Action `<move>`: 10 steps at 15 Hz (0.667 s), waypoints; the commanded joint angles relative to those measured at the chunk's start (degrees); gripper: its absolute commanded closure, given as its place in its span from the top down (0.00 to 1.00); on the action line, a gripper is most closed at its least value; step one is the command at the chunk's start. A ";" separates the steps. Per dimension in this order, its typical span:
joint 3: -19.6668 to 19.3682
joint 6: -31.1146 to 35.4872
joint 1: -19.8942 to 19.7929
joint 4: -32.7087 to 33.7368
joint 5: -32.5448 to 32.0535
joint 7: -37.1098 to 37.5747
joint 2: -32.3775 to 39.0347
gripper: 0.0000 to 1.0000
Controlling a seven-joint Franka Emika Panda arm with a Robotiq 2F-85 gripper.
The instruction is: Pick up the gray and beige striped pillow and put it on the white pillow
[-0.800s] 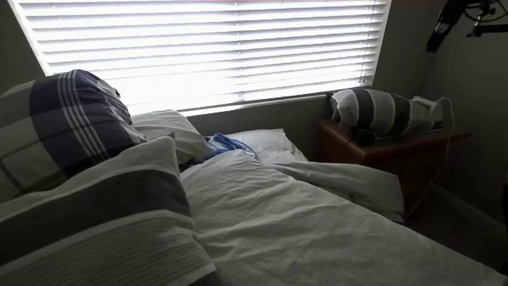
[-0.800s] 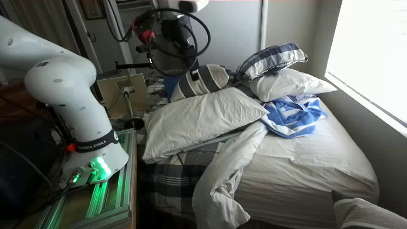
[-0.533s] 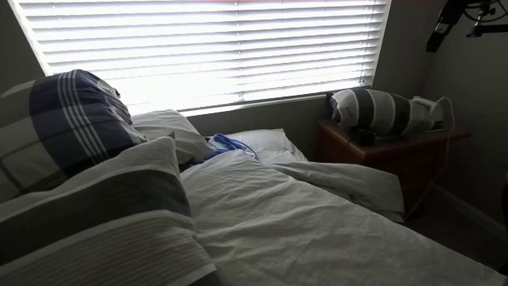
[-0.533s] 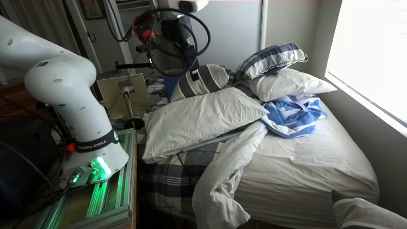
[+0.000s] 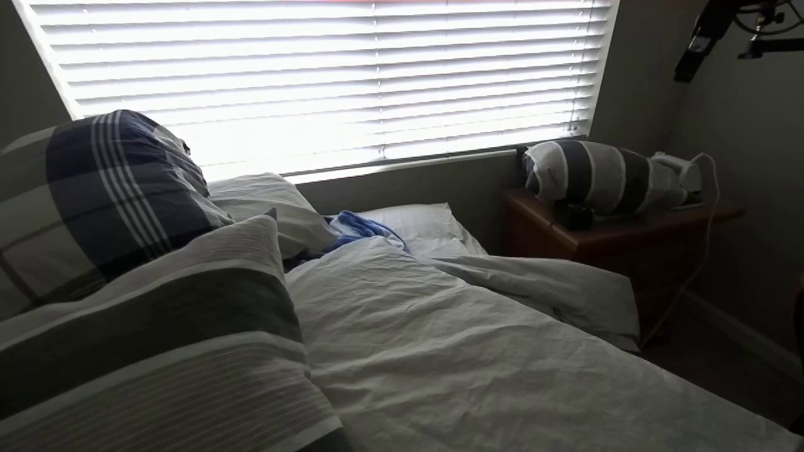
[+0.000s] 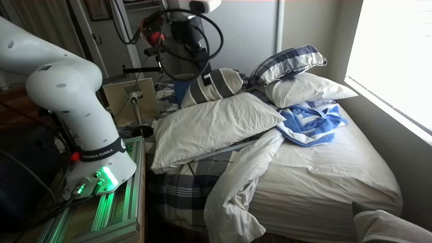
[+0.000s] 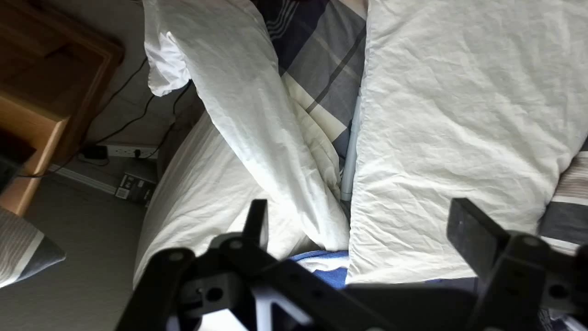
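Observation:
The gray and beige striped pillow fills the lower left of an exterior view; an exterior view also shows it behind the white pillow. Its edge shows at the right of the wrist view. The rumpled white pillow lies flat on the bed beside it; it also shows in an exterior view and in the wrist view. My gripper is open and empty, apart from and above the white pillow's edge. In an exterior view the dark gripper is partly hidden by cables.
A navy-and-white plaid pillow rests on a second white pillow. A blue-and-white towel lies near the window side. A small striped bolster sits on a brown nightstand. A board on a stand is near the robot base.

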 commanded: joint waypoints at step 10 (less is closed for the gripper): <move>10.64 -1.59 25.43 11.09 24.32 -7.97 11.62 1.00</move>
